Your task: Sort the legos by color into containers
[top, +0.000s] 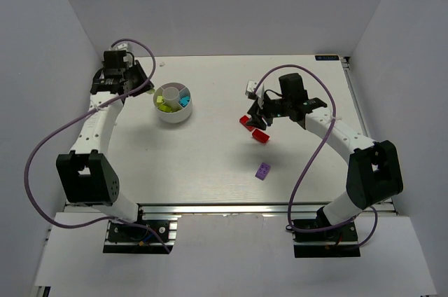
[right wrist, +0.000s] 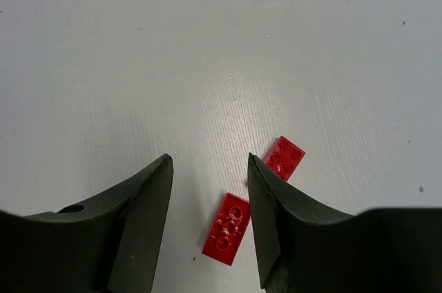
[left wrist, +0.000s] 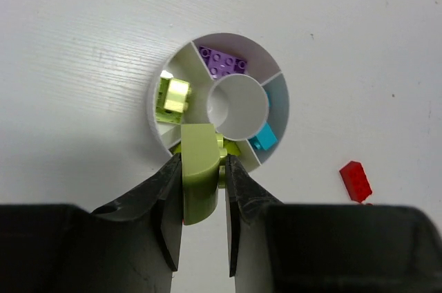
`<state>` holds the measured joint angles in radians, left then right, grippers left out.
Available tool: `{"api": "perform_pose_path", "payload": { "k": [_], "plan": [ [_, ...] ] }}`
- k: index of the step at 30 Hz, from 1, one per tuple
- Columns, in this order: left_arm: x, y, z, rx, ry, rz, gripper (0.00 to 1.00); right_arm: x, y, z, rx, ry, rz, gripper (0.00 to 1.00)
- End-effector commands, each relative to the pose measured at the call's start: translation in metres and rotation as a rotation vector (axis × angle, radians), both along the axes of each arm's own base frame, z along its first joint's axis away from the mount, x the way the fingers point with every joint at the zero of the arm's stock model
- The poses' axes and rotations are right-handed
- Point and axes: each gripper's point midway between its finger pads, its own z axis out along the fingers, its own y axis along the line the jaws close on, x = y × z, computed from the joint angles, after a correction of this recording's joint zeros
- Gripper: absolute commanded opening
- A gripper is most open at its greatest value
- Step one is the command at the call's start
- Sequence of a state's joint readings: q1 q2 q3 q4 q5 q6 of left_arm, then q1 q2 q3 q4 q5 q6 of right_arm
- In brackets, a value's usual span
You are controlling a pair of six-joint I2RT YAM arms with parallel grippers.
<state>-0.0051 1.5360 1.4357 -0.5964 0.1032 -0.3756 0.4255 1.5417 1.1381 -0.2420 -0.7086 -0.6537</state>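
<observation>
One lime-green plastic brick point(left wrist: 200, 168): pinched in left jaws over round white divided dish point(left wrist: 238, 108)
Right jaws: spread above red studded bricks point(right wrist: 228, 229)
Next: drop into green wedge point(left wrist: 183, 70)

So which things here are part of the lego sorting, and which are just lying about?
Job:
- white dish
- lime brick in the left gripper
- already in compartments: lime lego, purple lego, cyan lego
- two red bricks under the open right gripper
- purple brick loose on the table

Just there:
- purple cables
- aluminium rail at the near edge
</observation>
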Motion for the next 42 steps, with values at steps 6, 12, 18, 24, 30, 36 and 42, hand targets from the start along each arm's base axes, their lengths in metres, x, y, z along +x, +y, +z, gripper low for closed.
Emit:
{"api": "perform_pose_path", "payload": {
  "k": [6, 12, 18, 24, 30, 36, 42],
  "plan": [
    [0.041, 0.023, -0.026, -0.092, 0.043, 0.057, 0.22, -0.002, -0.001, 0.008, 0.013, -0.004, 0.002, 0.53],
    [0.067, 0.02, -0.038, -0.12, 0.055, 0.041, 0.24, -0.001, -0.003, 0.006, 0.005, -0.004, -0.005, 0.53],
    [0.076, 0.013, -0.045, -0.157, 0.059, 0.012, 0.26, 0.0, -0.003, 0.004, 0.002, 0.0, -0.005, 0.53],
    [0.074, 0.009, -0.061, -0.166, 0.095, -0.006, 0.31, 0.001, -0.002, 0.003, 0.002, 0.006, -0.004, 0.53],
    [0.075, 0.005, -0.073, -0.174, 0.12, -0.019, 0.34, 0.002, -0.002, 0.003, -0.001, 0.007, -0.006, 0.53],
    [0.073, 0.003, -0.081, -0.158, 0.143, -0.027, 0.43, 0.002, -0.003, 0.003, -0.002, 0.009, -0.009, 0.53],
    [0.072, 0.005, -0.082, -0.141, 0.149, -0.021, 0.58, 0.003, -0.003, 0.003, -0.002, 0.006, -0.01, 0.53]
  ]
}}
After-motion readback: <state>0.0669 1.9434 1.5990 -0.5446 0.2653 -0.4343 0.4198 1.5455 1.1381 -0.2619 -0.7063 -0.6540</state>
